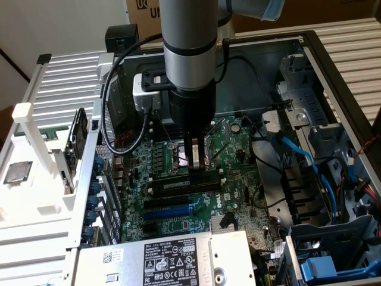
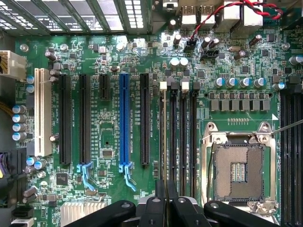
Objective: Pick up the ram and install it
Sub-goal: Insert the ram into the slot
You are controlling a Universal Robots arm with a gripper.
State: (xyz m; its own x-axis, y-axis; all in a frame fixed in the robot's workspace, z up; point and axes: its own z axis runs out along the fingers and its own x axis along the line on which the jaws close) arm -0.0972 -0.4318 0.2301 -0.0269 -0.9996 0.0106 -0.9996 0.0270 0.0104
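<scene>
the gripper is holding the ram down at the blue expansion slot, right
Not the blue expansion slot. The gripper is holding the ram down at a black memory slot with a white end clip. This slot lies between the blue one and the CPU socket. The wrist view shows it.
</scene>
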